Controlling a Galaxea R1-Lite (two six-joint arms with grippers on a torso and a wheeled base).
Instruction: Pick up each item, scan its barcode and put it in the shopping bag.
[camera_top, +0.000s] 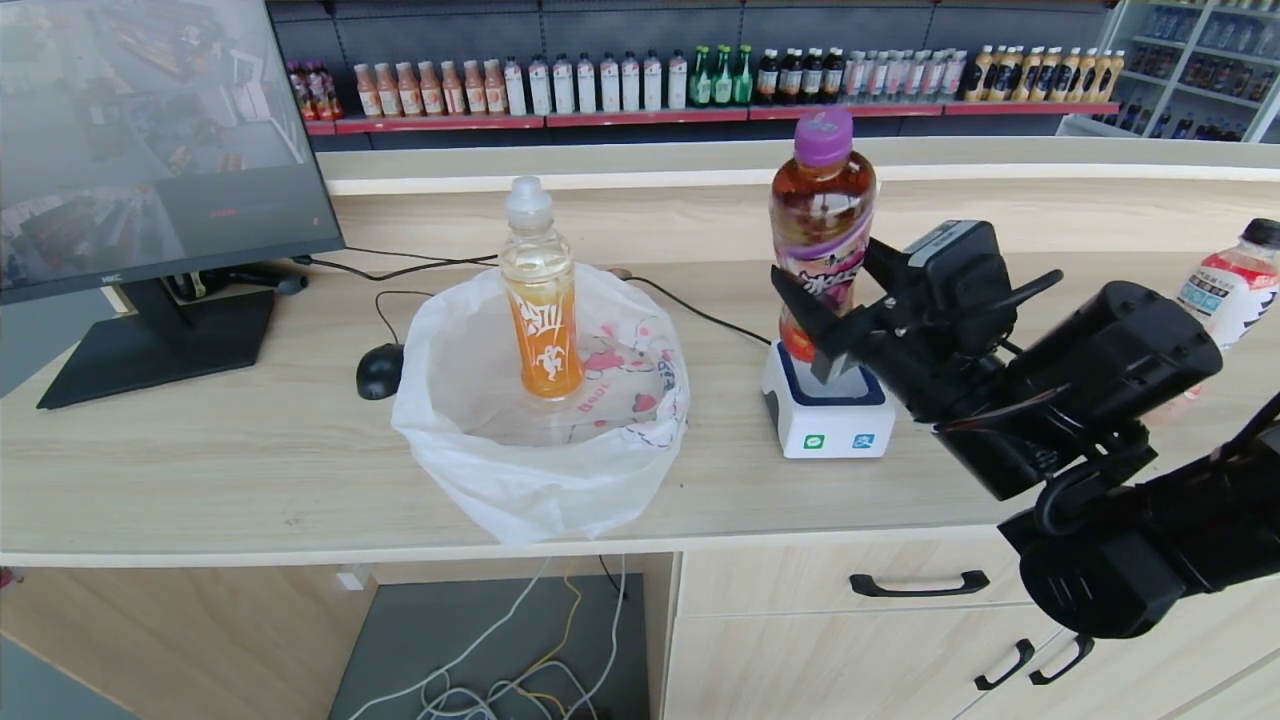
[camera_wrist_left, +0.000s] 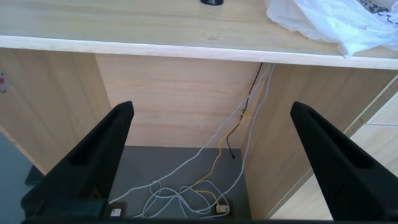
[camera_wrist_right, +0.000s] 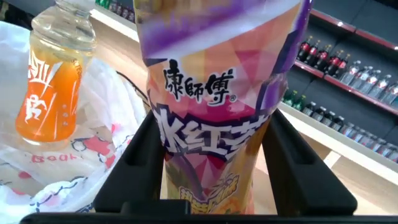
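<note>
My right gripper (camera_top: 812, 322) is shut on a purple-capped tea bottle (camera_top: 822, 225), held upright just above the white barcode scanner (camera_top: 828, 408). In the right wrist view the tea bottle (camera_wrist_right: 211, 124) sits between my fingers (camera_wrist_right: 134, 162). An orange drink bottle (camera_top: 540, 295) stands upright inside the white shopping bag (camera_top: 545, 440) at the counter's middle; it also shows in the right wrist view as the orange bottle (camera_wrist_right: 53, 74) in the bag (camera_wrist_right: 68, 180). My left gripper (camera_wrist_left: 211, 162) hangs open just above the counter edge, facing the cables underneath, holding nothing.
A monitor (camera_top: 150, 130) stands at the left with a black mouse (camera_top: 380, 370) beside the bag. Another bottle with a white label (camera_top: 1230, 290) stands at the far right. Drawers (camera_top: 920, 585) sit below the counter, and drink shelves (camera_top: 700, 85) line the back.
</note>
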